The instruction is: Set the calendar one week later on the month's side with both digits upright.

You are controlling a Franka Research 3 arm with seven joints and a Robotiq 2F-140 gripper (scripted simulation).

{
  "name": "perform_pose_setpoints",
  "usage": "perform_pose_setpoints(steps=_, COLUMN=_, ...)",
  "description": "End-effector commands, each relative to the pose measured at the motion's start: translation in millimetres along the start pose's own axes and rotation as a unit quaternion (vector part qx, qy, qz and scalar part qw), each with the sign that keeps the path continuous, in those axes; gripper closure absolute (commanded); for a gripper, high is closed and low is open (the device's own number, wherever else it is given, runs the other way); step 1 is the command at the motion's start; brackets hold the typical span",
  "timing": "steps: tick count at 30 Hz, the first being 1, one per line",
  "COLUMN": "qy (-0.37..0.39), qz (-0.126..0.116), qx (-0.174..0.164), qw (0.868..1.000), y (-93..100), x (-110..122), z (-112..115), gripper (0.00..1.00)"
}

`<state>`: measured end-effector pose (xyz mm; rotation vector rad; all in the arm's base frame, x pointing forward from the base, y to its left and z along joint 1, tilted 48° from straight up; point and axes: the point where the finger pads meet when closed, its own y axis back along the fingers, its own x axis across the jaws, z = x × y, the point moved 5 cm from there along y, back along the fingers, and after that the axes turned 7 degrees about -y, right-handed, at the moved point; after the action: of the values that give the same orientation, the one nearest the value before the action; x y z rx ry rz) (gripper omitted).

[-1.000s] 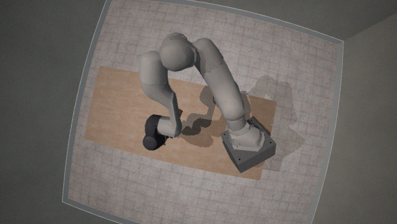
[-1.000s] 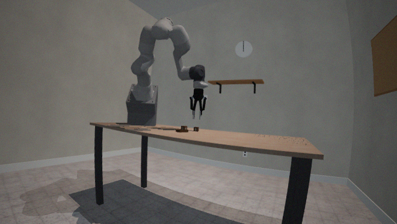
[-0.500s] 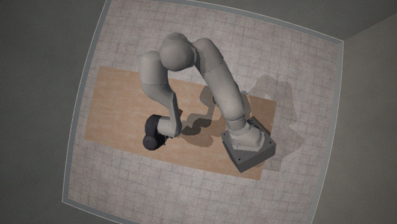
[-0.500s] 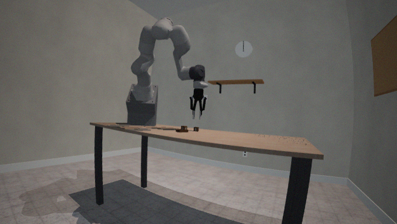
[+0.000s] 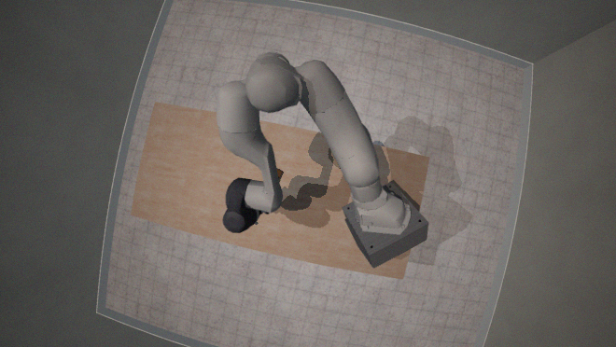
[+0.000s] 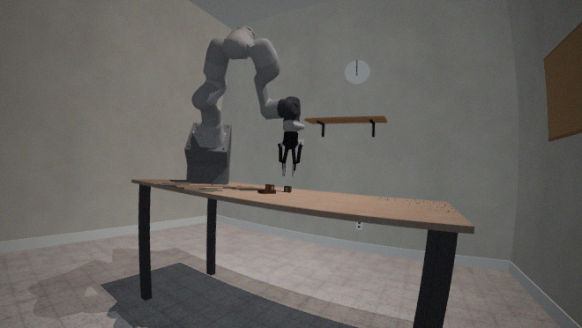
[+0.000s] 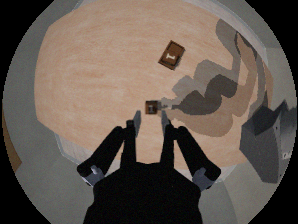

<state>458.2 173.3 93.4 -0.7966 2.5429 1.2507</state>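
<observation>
Open tool [image 6: 288, 172] [image 7: 151, 116], raised (fingers apart), above loose cube [image 6: 287, 189] [image 7: 151, 107].

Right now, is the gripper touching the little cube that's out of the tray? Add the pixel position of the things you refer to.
Apart. The exterior view shows the gripper's [image 6: 288, 173] [image 7: 151, 122] fingertips hanging above the loose cube [image 6: 287, 189] [image 7: 151, 107], with wall visible between them.
</observation>
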Motion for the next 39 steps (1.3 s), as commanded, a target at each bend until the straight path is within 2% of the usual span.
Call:
perform_pose_setpoints(steps=1, qy=-0.006, qz=0.000, qx=-0.001, qw=1.000, y=-6.3, x=-0.8, z=-0.2, gripper=0.71)
perform_pose_setpoints(steps=23, qy=-0.006, qz=0.000, qx=-0.001, qw=1.000, y=-35.0, x=-0.9, z=-0.1, gripper=0.71)
perform_pose_setpoints(steps=39, qy=-0.006, qz=0.000, qx=-0.001, qw=1.000, y=-41.2, x=-0.9, z=0.0, gripper=0.71)
